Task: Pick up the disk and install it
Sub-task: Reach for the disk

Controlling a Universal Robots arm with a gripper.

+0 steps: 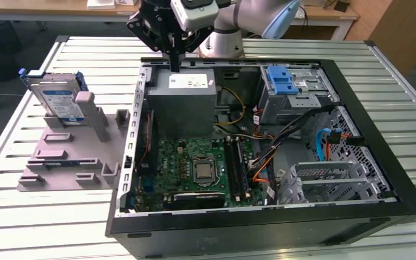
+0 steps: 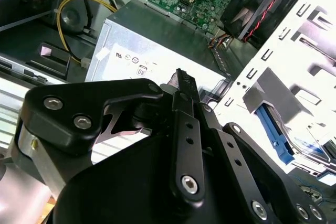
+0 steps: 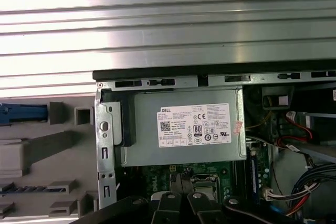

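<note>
The disk (image 1: 58,99) is a silver drive with a white-and-blue label and a blue frame. It stands upright in the grey slotted stand (image 1: 71,157) at the exterior view's left, outside the computer case. Its blue edge (image 3: 22,114) shows in the first wrist view. My gripper (image 1: 173,60) hangs over the power supply (image 1: 184,100) at the case's far edge, well to the exterior view's right of the disk. Its black fingers (image 2: 182,90) are shut together on nothing. The fingertips (image 3: 178,205) point down toward the power supply and motherboard.
The open black case (image 1: 381,162) holds a motherboard (image 1: 197,168), cables and a metal drive bay (image 1: 298,100) with a blue latch piece (image 1: 280,81) on top. Everything rests on a slatted metal table (image 1: 34,222). Wooden desks stand behind.
</note>
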